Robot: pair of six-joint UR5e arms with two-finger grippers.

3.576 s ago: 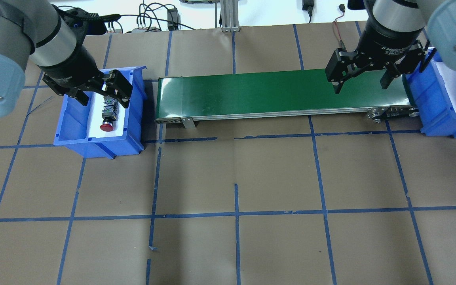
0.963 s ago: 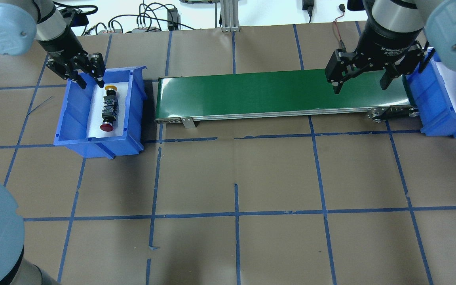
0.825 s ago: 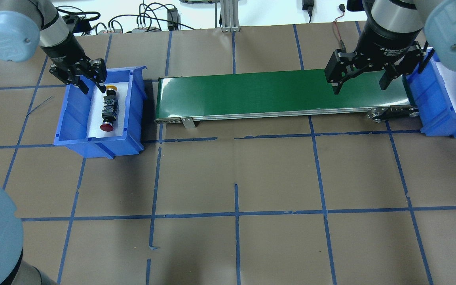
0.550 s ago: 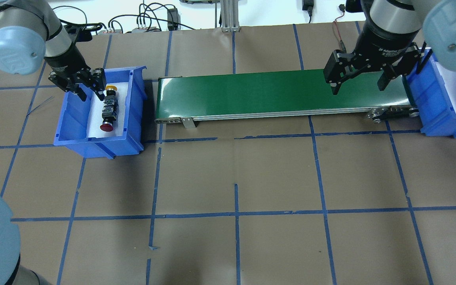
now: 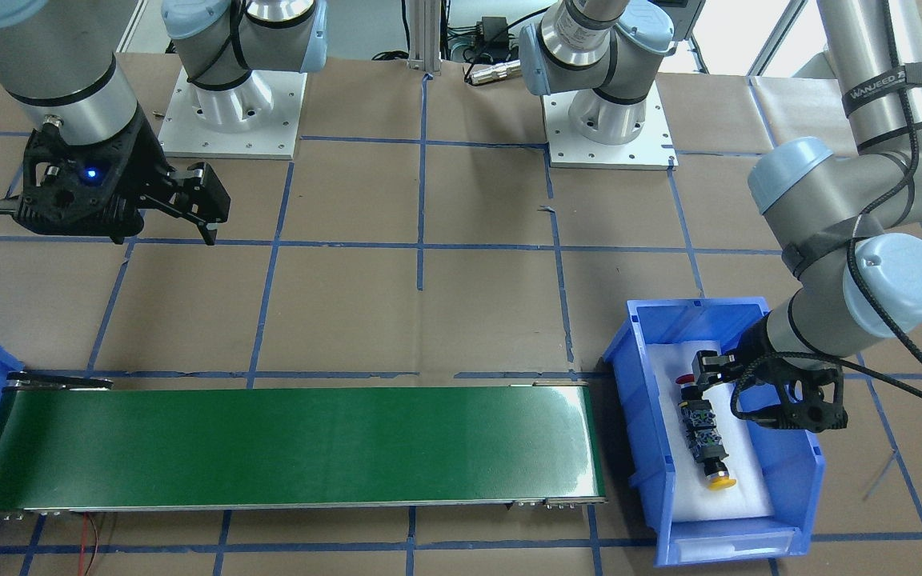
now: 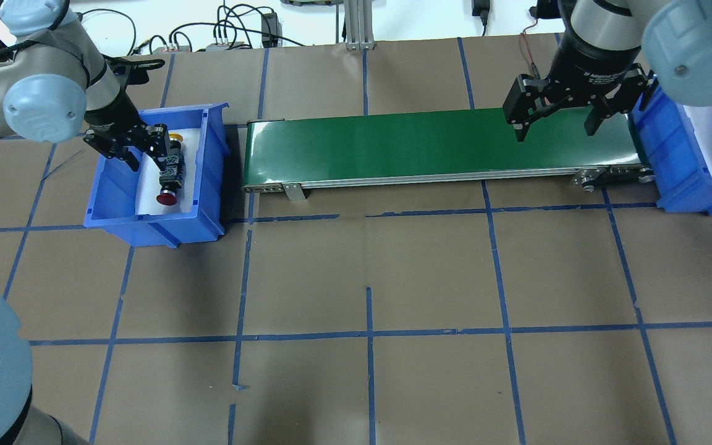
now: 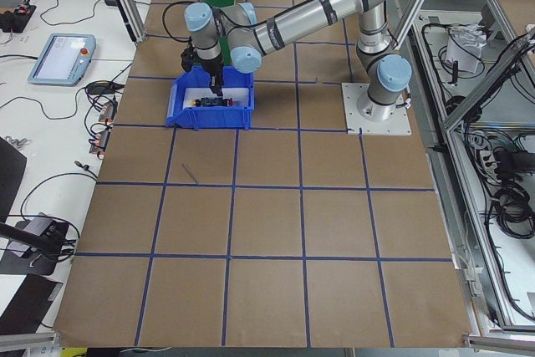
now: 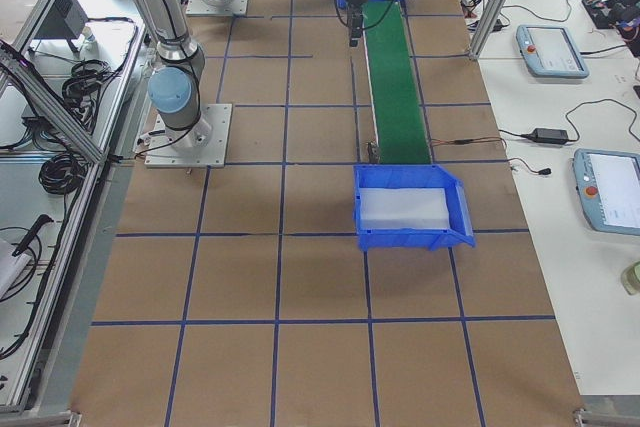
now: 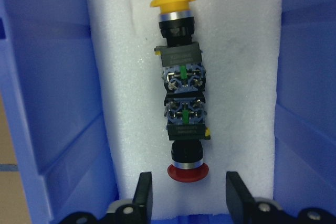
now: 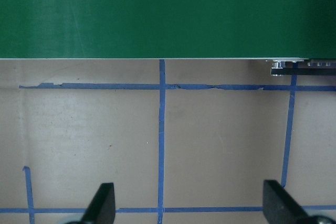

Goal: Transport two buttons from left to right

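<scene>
From overhead, the left gripper (image 6: 147, 164) hangs over the blue plastic bin lined with white foam (image 6: 115, 213). Its jaws are spread a little wider than a button's body and hold nothing. Both buttons lie in that bin in 1 line: the red mushroom-cap push-button (image 6: 166, 198) is nearer the robot, and the yellow mushroom-cap push-button (image 6: 175, 135) is farther off. The right gripper (image 6: 554, 133) waits over the table on the robot's side of the long green conveyor belt (image 6: 393, 145), jaws wide and empty, just beside the second blue foam-lined bin (image 6: 671, 185).

The front-facing view shows the 2 buttons meeting back to back, apparently touching.

In the left side view the left gripper looks to be above the bin's rim, not yet down among the buttons. In the right side view the second bin shows only foam.

The left wrist view shows the fingertips (image 9: 143, 195) flanking the red cap, with blue walls close on both sides.

The right wrist view shows only belt edge and taped brown paper between the widely parted jaws.

The main risk, as I judge it, is that closing near the junction could pinch or drag both buttons. A fingertip could also catch the bin wall, or a round collar could roll out of the grip.
</scene>
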